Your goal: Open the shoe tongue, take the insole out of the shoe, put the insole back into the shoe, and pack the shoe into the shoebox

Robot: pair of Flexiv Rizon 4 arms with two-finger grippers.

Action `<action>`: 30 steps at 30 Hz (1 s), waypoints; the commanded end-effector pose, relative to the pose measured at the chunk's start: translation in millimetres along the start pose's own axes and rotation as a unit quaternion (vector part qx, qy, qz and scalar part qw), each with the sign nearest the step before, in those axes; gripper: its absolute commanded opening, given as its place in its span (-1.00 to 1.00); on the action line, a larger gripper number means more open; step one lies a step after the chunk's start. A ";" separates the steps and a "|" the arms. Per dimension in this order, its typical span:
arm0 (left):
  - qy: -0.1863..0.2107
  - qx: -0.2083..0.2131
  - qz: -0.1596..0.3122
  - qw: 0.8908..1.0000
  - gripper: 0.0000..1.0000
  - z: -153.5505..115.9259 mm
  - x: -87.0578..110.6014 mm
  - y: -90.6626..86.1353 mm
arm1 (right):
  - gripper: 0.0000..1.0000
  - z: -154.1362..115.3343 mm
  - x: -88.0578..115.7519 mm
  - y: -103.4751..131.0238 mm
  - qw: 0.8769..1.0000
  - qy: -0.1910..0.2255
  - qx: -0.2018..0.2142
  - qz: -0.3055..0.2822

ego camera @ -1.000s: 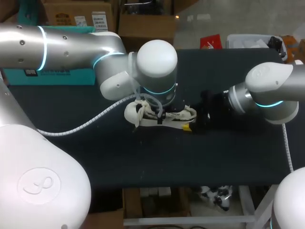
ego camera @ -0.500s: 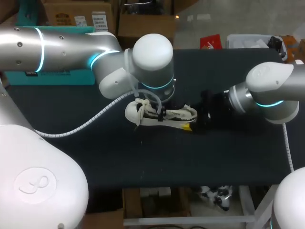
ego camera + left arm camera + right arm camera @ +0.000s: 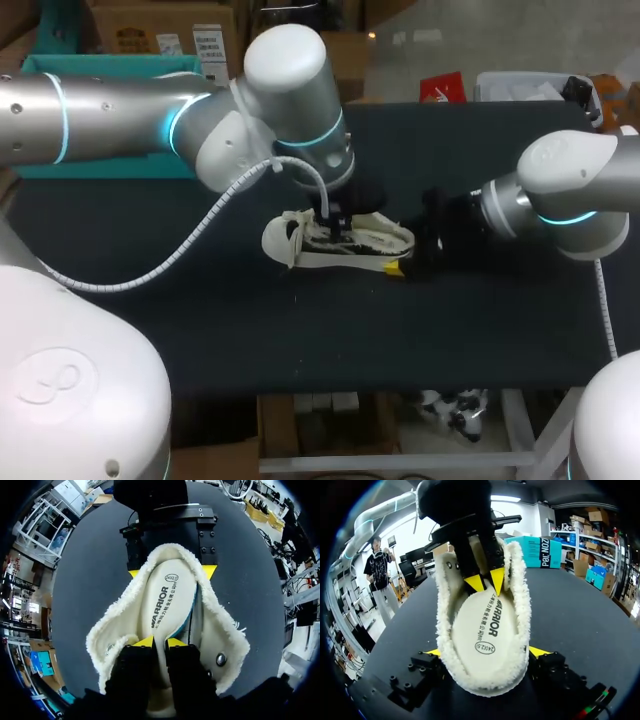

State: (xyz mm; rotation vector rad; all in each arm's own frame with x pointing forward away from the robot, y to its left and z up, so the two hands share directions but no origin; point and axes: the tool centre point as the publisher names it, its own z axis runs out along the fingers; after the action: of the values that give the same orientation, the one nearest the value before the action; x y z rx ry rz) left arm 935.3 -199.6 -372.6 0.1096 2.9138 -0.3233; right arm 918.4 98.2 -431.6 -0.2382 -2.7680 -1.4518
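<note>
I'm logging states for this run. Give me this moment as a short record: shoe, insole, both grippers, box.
shoe: fleece-lined, sole down on the table, mouth wide open
insole: inside the shoe, printed side up
left gripper: down inside the shoe, at the insole's front part; grip unclear
right gripper: shut on the shoe's heel, clamping it from both sides
box: teal, beyond the shoe's toe, apart from it
stage: insole not yet out

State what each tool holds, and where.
The right tool clamps the shoe by its heel; the left tool seems to pinch the insole toward its toe end.
</note>
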 end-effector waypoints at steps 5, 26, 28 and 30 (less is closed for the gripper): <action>0.022 0.024 0.004 0.999 -1.00 -22.0 10.1 -4.4 | -1.00 5.3 3.2 -3.8 1.000 0.001 0.000 -0.001; 0.123 0.119 -0.003 0.985 -1.00 -62.3 23.9 -4.4 | -1.00 5.3 3.2 -3.8 1.000 0.001 0.000 -0.001; 0.130 0.130 0.001 0.983 -1.00 -67.7 24.2 -6.2 | -1.00 5.3 3.2 -3.8 1.000 0.001 0.000 -0.001; 0.142 0.146 0.009 0.979 -1.00 -74.6 24.5 -10.0 | -1.00 5.3 3.2 -3.8 1.000 0.001 0.000 -0.001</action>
State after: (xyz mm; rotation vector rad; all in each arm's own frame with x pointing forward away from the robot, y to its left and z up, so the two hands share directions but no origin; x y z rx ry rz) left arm 894.3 -196.3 -312.5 0.2175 3.1099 -0.7390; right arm 915.2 99.7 -431.6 -0.2336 -2.7664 -1.4531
